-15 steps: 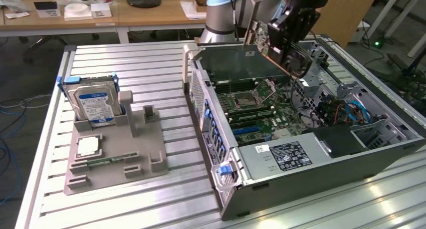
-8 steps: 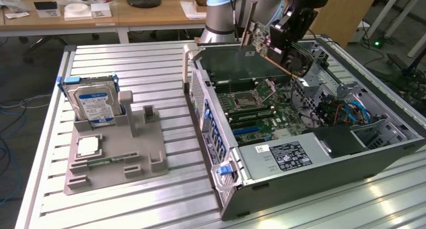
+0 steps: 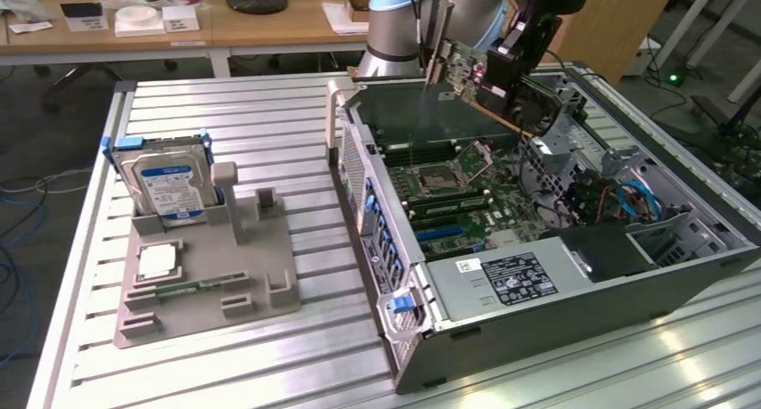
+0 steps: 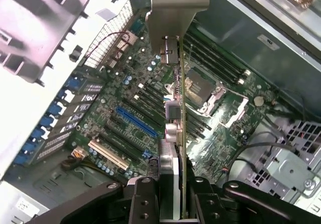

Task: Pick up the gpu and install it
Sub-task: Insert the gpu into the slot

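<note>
On the slatted aluminium worktop [image 3: 238,115], at the exterior view's left: grey holder [image 3: 208,280] with a blue-labelled hard drive [image 3: 167,182] upright in it and a processor [image 3: 159,262] lying flat. Right of that, open computer case [image 3: 571,324], motherboard [image 3: 476,213] exposed. Over the case's far side, gripper [image 3: 509,66] clamped on the gpu [image 3: 473,81], lifted above the motherboard, silvery bracket [image 3: 432,45] toward the exterior view's left. From the wrist, gpu edge-on between the fingers [image 4: 145,201], blue slot [image 4: 136,122] beyond.

clear: gap between gpu [image 3: 466,77] and motherboard [image 3: 476,222] | obstacles: drive cage [image 3: 594,155], cables [image 3: 636,200], case wall [image 3: 356,159]
</note>
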Robot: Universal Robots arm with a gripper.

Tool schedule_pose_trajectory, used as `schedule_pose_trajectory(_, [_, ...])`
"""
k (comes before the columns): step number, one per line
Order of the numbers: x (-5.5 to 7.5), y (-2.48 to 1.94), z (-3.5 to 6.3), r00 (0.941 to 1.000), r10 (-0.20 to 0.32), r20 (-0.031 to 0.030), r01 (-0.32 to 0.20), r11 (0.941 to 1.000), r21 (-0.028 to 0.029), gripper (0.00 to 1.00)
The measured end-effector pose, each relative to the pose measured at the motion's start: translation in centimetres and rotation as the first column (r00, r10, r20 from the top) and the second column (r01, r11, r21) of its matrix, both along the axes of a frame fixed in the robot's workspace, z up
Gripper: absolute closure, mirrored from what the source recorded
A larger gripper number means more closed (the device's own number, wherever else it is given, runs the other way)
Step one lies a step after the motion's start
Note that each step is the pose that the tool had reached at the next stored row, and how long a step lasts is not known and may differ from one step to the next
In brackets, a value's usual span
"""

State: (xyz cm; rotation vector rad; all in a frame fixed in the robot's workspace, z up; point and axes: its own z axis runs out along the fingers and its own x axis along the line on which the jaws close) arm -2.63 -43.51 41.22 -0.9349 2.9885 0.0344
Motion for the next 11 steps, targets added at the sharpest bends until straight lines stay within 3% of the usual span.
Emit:
schedule_pose_trajectory(6, [0.0, 0.0, 0.0, 0.996, 0.089, 0.0, -0.089, 0.996, 0.0, 0.72])
schedule_pose_trajectory(11, [0.0, 0.0, 0.0, 0.9847, 0.174, 0.0, -0.174, 0.9847, 0.0, 0.72])
